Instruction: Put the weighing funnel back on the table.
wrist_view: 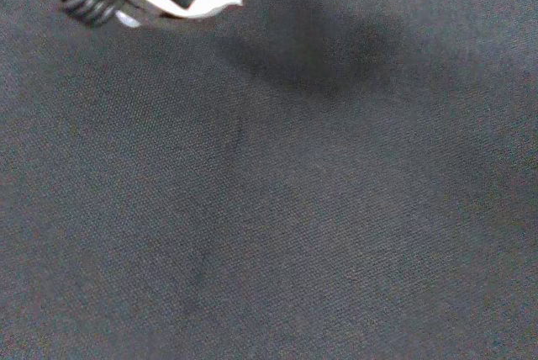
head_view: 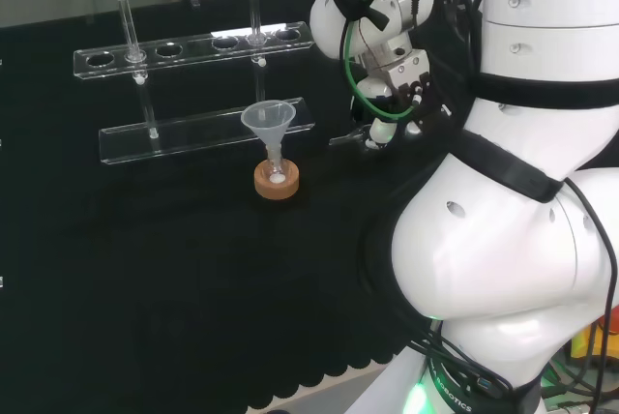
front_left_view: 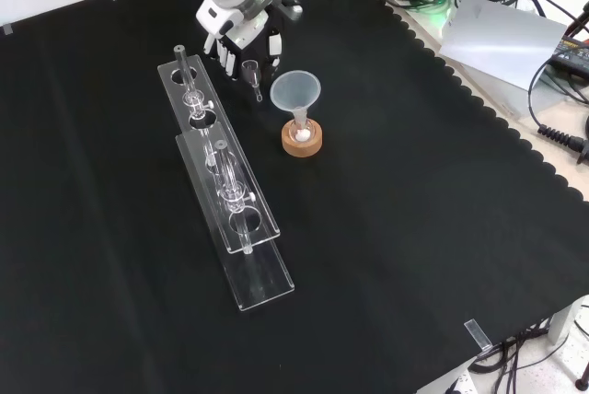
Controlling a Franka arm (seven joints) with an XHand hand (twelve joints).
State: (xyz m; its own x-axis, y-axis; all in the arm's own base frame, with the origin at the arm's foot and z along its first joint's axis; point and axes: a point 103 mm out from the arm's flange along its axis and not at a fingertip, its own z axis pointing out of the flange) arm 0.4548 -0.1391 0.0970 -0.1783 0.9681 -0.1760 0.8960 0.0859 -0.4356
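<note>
By the far edge of the table (front_left_view: 414,228) in the front view, the hand (front_left_view: 237,33) pinches the clear weighing funnel (front_left_view: 251,72), stem down, over bare cloth.

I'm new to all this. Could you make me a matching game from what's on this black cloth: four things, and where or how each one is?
Things:
1. funnel
2. cork ring
3. rack
4. weighing funnel

Descriptions:
A. clear, holds upright tubes
B. held in the hand
C. brown, under the small flask
D. mouth up, stem in the flask

Pairs: 1-D, 2-C, 3-A, 4-B
</note>
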